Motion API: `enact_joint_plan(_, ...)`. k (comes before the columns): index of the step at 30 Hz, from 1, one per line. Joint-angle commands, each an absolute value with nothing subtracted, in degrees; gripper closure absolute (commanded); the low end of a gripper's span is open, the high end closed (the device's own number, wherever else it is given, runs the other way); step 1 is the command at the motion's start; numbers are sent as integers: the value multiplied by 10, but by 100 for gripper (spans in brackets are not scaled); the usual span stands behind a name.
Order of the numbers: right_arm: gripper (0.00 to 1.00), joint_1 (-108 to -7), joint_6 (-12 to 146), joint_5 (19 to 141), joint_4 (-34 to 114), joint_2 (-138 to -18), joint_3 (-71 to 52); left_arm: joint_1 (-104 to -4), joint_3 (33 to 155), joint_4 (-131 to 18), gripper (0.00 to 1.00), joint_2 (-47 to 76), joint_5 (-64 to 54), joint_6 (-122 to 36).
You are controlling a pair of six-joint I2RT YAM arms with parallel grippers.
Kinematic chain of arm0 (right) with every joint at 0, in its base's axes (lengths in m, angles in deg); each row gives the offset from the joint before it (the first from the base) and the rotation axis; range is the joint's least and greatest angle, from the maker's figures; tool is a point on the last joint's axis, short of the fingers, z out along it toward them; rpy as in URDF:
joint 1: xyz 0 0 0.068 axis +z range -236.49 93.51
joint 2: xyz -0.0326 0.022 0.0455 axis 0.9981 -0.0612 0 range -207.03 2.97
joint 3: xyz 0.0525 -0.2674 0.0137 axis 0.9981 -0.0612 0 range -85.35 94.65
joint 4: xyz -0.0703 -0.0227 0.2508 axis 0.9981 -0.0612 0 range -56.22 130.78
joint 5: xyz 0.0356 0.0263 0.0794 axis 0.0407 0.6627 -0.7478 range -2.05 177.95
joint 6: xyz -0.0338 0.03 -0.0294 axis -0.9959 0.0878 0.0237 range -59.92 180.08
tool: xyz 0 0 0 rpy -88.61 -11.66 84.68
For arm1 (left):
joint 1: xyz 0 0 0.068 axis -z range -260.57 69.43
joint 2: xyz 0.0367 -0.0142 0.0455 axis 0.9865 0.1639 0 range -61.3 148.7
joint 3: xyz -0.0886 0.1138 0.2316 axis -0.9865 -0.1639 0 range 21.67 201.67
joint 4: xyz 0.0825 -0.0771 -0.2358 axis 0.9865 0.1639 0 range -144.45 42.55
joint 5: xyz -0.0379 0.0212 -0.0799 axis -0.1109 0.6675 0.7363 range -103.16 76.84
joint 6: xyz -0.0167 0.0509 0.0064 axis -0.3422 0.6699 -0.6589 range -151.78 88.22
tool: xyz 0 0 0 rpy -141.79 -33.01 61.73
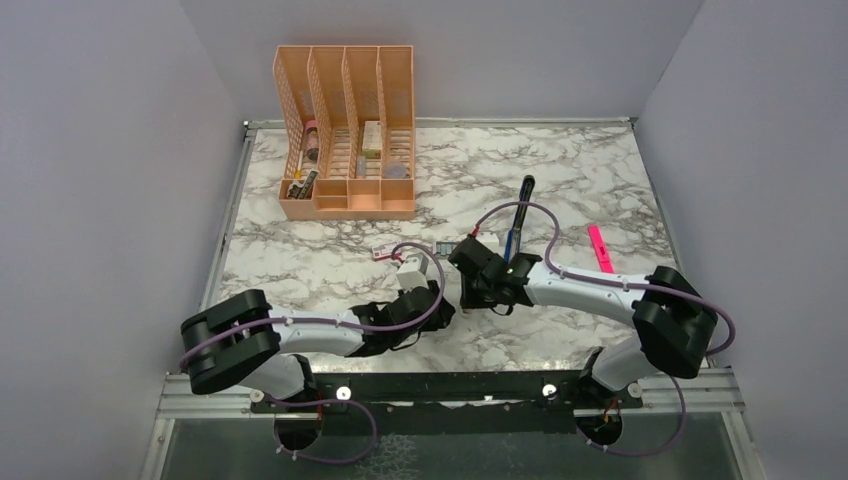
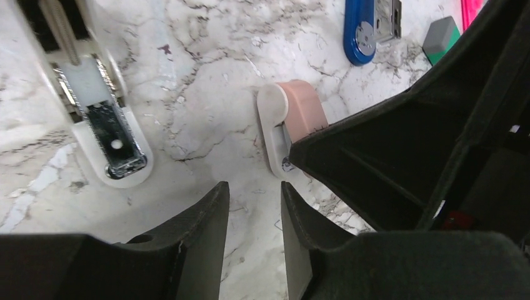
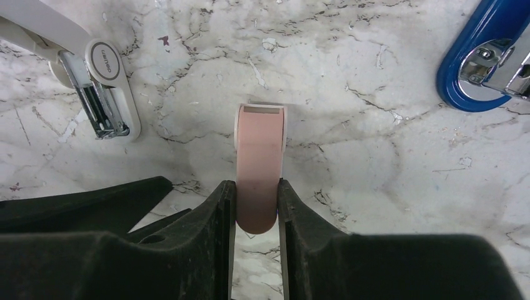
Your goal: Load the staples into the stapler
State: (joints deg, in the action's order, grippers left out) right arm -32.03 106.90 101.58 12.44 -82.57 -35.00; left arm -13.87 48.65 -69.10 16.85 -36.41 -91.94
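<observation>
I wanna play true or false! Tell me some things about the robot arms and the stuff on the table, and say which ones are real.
1. The right gripper has its jaws shut on the pink oval thing. True.
2. The left gripper holds the blue stapler in its jaws. False: its jaws are open with only bare marble between them, and the blue stapler lies on the table, apart from both grippers.
3. The orange rack stands at the back left of the table. True.
4. The pink highlighter sits inside the rack. False: it lies on the table, on the right arm's side.
</observation>
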Motion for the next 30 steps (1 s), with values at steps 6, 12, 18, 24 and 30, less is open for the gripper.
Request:
enact_joint_plan(6, 90, -316, 1107, 999, 146, -777, -367, -143, 450, -834, 65, 208, -292, -909)
enact_joint_plan(12, 91, -316, 1119, 971, 162, -767, -381, -144, 436, -868, 65, 210, -293, -912)
enact_joint_plan(18, 91, -316, 1129, 942, 181, -755, -394, -144, 436, -878, 64, 222, -294, -906)
enact_joint_plan(24, 92, -316, 1128, 941, 181, -741, -399, -144, 434, -880, 77, 244, -290, -909)
enact_joint_plan(30, 91, -322, 1116, 904, 188, -735, -401, -144, 436, -884, 88, 252, -290, -902)
